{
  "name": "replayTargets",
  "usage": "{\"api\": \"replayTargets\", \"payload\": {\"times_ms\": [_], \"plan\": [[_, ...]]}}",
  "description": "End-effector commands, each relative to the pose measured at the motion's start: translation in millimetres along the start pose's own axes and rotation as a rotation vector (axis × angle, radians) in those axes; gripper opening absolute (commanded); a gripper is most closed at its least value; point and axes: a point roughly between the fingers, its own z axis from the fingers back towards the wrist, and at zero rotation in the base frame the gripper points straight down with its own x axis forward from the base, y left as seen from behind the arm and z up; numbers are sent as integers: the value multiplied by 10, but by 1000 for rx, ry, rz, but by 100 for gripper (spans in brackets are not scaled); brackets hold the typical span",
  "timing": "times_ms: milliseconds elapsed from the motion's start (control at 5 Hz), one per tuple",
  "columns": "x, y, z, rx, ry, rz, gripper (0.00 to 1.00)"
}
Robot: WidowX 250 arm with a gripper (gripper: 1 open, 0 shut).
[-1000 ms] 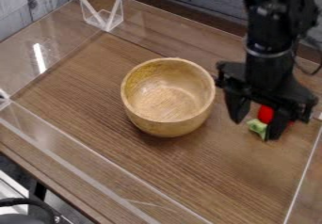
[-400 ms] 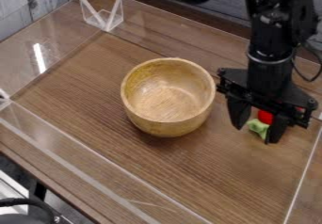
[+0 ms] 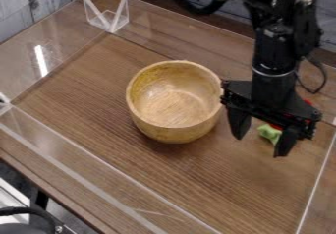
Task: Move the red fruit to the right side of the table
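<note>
Fruit [image 3: 269, 133] lies on the bench [image 3: 118, 149] at the bowl's [image 3: 175, 100] three o'clock, near the right wall. Gripper [image 3: 268, 132] points down over it, jaws apart, straddling it at nine and three, not clamped.

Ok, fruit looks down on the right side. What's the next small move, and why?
Probably lift the gripper straight up. Its jaws stand open around the small red strawberry-like fruit, which seems to rest on the brown wood-grain table, right of the round wooden bowl; rising avoids nudging it.

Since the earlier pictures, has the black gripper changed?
Yes. The black gripper has opened its jaws wider around the red fruit beside the round wooden bowl.
</note>
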Motion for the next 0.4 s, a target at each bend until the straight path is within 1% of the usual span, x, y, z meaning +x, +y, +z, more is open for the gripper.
{"api": "replayTargets", "payload": {"times_ms": [0, 200], "plan": [[56, 49, 64, -8, -23, 13, 100], [52, 175, 1, -7, -19, 10, 100]]}}
